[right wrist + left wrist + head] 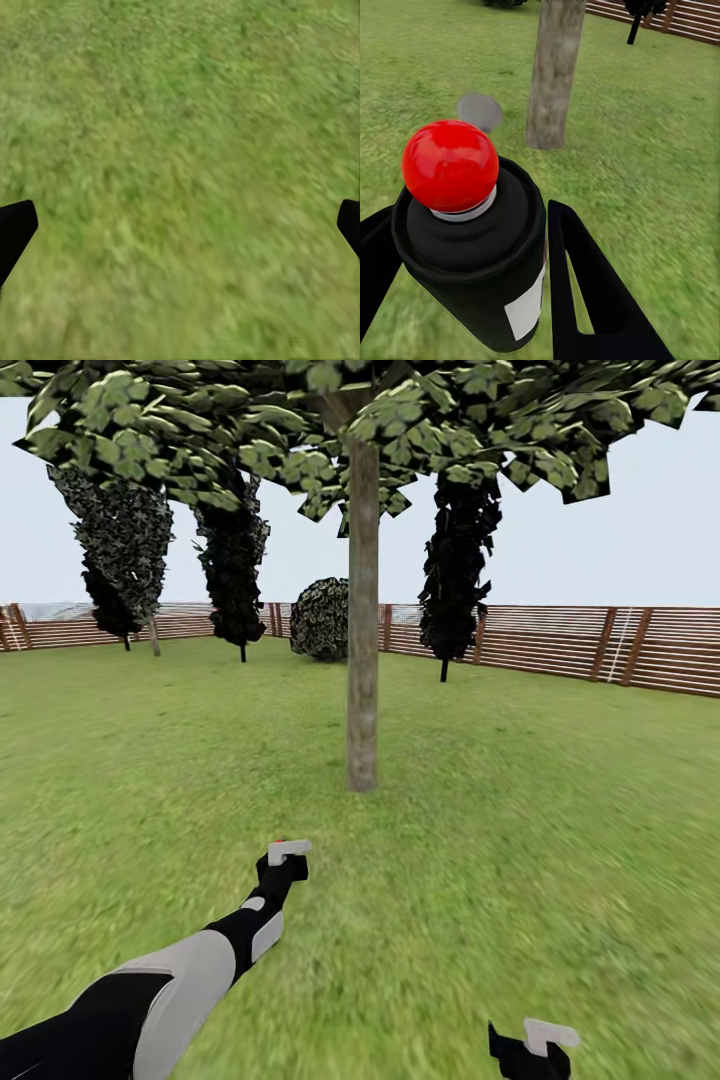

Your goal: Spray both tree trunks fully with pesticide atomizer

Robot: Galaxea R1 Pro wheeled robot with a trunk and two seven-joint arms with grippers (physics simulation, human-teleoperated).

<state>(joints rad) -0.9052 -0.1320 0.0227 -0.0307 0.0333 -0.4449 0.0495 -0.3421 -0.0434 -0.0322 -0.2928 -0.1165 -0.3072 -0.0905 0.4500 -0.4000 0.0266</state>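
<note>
The left arm reaches forward over the lawn (560,810) toward the tree (362,610) standing straight ahead. The left gripper (283,865) is clamped on the atomizer (472,247): in the left wrist view the black can sits between the two black fingers (592,300), with a red button (450,165) on top and a pale label (526,309) on its side. In the head view the atomizer shows only as a red dot at the arm's tip, held above the grass and well short of the trunk (555,71).

The trunk is a bare, mottled grey-brown column; no white specks can be made out on the bark. A faint grey puff (480,111) hangs just beside the trunk base in the left wrist view.

The right gripper (530,1050) sits low at the near right, above grass. Its fingertips (15,229) appear at opposite edges of the right wrist view, spread wide with nothing between them.

Beyond the tree stand three dark cypress columns (455,560), a round bush (320,618) and the slatted fence (600,645).
</note>
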